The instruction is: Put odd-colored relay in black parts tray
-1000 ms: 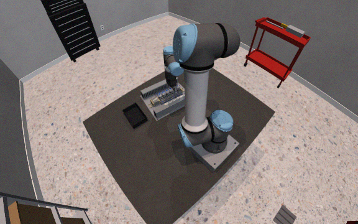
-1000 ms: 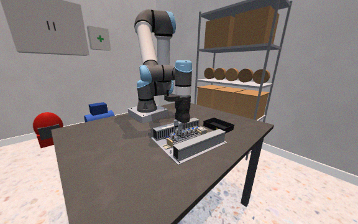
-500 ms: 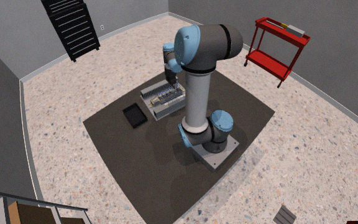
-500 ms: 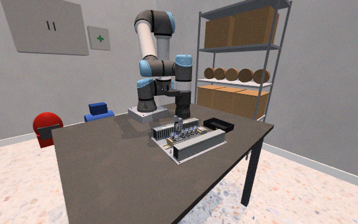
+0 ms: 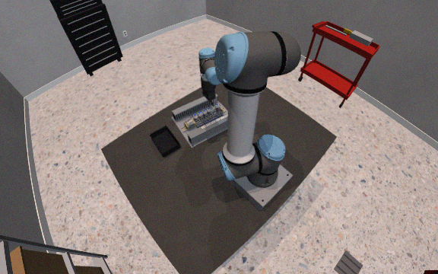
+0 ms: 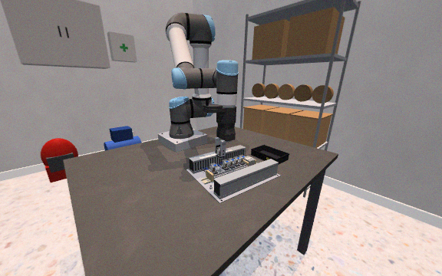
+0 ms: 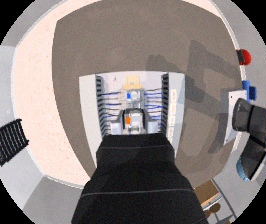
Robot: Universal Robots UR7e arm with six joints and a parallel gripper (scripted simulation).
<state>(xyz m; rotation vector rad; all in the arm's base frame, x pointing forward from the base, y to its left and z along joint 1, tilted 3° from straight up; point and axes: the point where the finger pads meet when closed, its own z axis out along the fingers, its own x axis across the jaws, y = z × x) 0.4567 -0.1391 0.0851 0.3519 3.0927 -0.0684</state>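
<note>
My gripper (image 5: 214,102) (image 6: 220,150) (image 7: 133,115) is shut on the orange-button relay (image 7: 128,120), pointing down. In the exterior view the fingertips stand a little above the relay row, near the rear duct; the held relay is too small there to make out its lower end. The relay panel (image 5: 179,122) (image 6: 199,177) (image 7: 89,100) looks flat on the table. Blue-button relays (image 6: 237,161) (image 7: 129,95) stand in its row; the gripper body hides part of the row in the wrist view. The black parts tray (image 5: 165,141) (image 6: 269,154) is empty, beside the panel's end.
Two slotted grey wire ducts, front (image 5: 208,132) (image 6: 247,179) and rear (image 5: 193,108) (image 6: 234,154), stand up along the panel's long sides. Blue wires (image 7: 154,106) run between the row and the ducts. The robot's base plate (image 5: 256,194) (image 6: 176,142) stands on the table.
</note>
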